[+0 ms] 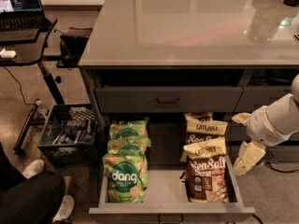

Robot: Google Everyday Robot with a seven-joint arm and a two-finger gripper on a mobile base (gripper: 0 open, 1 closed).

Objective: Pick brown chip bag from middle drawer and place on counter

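Lower right of frame: gripper (246,156) hangs just outside the right wall of the middle drawer (170,208); its fingers are parted. Front brown chip bag (205,174) stands upright in the right row, near it. Best approach: clear the wall, descend onto the cream top band, avoid the bag behind, lift straight toward the counter (187,27).

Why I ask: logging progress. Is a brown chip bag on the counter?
No, the brown chip bags stand in the middle drawer, with the gripper outside the drawer wall beside them.
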